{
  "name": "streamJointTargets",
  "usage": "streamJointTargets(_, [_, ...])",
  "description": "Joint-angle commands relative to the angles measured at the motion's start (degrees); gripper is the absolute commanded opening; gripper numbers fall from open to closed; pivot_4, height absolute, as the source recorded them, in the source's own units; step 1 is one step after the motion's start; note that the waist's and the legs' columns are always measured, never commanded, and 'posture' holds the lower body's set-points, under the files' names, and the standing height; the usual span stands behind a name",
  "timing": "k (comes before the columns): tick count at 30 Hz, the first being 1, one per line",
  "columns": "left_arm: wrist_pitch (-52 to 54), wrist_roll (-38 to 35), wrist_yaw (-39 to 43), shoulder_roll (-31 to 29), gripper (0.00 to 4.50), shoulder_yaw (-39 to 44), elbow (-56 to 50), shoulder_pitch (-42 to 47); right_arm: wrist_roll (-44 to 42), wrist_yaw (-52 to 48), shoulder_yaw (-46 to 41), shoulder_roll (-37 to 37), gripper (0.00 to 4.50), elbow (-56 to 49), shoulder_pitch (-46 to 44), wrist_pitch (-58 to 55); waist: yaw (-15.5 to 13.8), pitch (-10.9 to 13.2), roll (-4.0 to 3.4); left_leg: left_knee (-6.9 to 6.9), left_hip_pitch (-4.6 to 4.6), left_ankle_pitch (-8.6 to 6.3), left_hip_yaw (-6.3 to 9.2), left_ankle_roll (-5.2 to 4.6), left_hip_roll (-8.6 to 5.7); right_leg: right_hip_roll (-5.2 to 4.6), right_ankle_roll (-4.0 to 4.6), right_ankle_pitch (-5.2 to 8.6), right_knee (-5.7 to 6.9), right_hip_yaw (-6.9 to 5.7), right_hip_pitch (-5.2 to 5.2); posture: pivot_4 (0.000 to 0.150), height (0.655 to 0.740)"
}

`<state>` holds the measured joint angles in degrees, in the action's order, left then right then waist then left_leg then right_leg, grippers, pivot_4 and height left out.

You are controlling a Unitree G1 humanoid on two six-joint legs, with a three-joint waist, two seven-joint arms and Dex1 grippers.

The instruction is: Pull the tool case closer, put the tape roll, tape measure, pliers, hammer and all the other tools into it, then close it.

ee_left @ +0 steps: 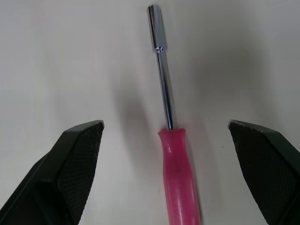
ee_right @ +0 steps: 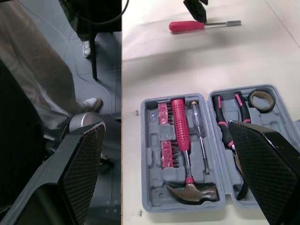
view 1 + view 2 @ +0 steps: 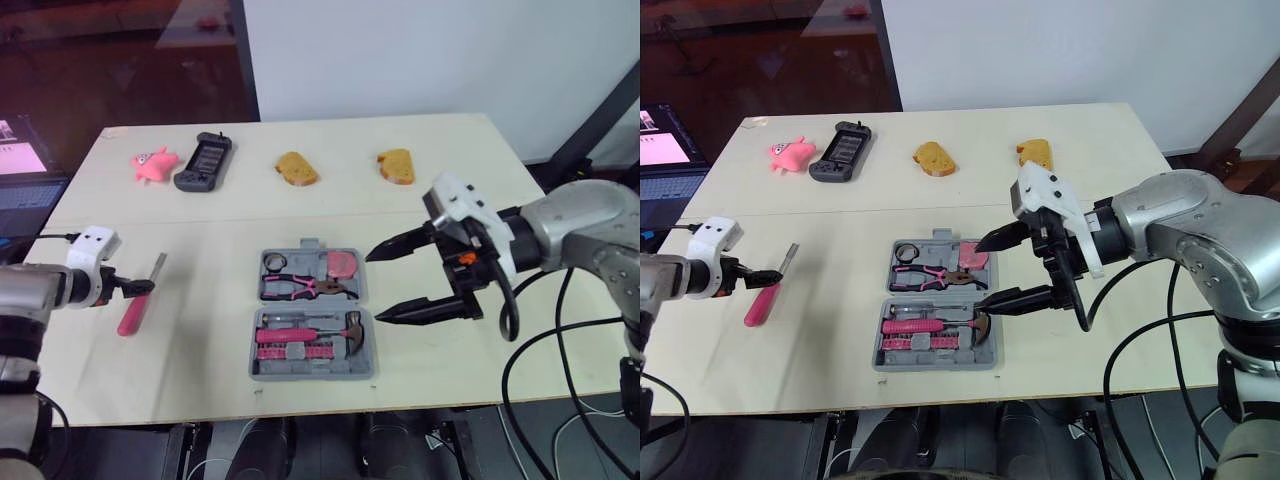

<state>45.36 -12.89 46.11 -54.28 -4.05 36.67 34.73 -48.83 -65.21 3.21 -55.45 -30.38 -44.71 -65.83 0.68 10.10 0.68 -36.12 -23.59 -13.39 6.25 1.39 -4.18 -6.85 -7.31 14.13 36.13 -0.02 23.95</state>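
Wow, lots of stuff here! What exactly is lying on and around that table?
table: one, pale, under everything
tool case: one, grey, open, table's middle front
hammer: one, pink handle, case's near half
bits: one row, pink, beside hammer
pliers: one, pink-black, case's far half
tape roll: one, dark, far half
tape measure: one, pink, far half
screwdriver: one, pink handle, table's left
toy: one, pink, far left
game console: one, dark grey, beside toy
bread pieces: two, golden-brown, far side
laptop: one, dark, off table's left edge
person's leg: one, beige trousers, floor beside table
left gripper: one, black, open, straddling screwdriver
right gripper: one, black, open near case's right side
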Motion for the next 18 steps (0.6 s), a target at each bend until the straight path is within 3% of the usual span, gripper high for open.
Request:
streamJointTargets(1, [-0.40,3.36,1.29,-0.22,4.49,-1.08,4.88,4.66,-1.58,1.06,-1.95,-0.76,4.50,-1.39,-0.77,0.01,0.00,0.04,0.08,-0.02,-0.01,0.00,0.00,0.00,0.00,0.00,0.00,0.00,0.00,0.00,0.00,0.150,0.7400])
streamJointTargets(11, [-0.24,11.52,8.00,1.79,4.49,-7.68,17.61,14.91,-2.68,2.79,-1.79,-0.89,4.50,-1.08,-0.95,0.58,0.06,0.12,0.21,-0.04,-0.03,0.01,-0.04,-0.01,-0.03,0.01,-0.02,0.00,0.07,-0.01,0.02,0.150,0.7400])
streamJointTargets(18, [-3.85,16.26,8.46,3.72,4.49,-9.30,24.81,17.64,-3.47,3.19,-1.27,-0.19,4.50,-0.15,-2.50,0.63,0.16,0.17,0.30,-0.06,-0.04,0.01,-0.04,-0.01,-0.02,0.02,-0.03,0.00,0.09,-0.01,0.04,0.150,0.7400])
